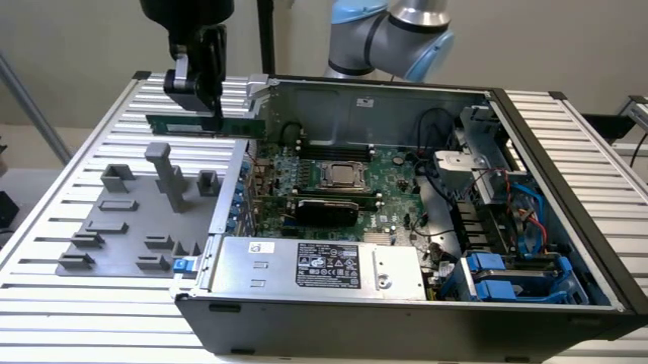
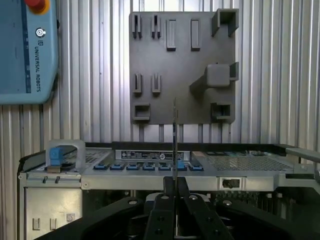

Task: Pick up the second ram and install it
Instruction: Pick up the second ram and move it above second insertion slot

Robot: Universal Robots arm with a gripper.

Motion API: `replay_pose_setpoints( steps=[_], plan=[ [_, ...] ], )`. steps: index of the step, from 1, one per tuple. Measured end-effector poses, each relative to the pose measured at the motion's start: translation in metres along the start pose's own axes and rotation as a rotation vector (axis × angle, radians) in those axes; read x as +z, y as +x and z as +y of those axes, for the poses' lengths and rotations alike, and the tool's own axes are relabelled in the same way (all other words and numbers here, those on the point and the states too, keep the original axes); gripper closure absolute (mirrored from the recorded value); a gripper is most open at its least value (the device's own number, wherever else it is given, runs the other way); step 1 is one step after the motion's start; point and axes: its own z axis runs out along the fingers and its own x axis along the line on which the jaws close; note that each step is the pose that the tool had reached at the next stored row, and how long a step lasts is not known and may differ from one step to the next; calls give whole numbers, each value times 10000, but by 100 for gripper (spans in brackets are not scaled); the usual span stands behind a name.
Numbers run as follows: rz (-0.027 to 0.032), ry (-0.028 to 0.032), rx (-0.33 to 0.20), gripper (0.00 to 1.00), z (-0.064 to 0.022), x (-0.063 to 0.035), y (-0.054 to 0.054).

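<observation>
The second ram is a thin green circuit-board stick, held level in the air at the exterior view's upper left. My black gripper comes down from above and is shut on its top edge. The stick hangs above the ribbed table, beside the grey holder plate and over the left wall of the open computer case. In the wrist view the ram shows edge-on as a thin line rising from between the gripper fingers, over the case edge. The motherboard lies inside the case.
The grey holder plate carries upright blocks and posts. A silver power supply fills the case's front, and blue drive bays and cables sit on the exterior view's right. A blue teach pendant lies on the table. The arm's blue-grey joints stand behind the case.
</observation>
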Motion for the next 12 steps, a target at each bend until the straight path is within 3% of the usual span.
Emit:
replay_pose_setpoints(
  steps=[12],
  plan=[
    [-1, 0, -1, 87, -391, 8, -144]
  ],
)
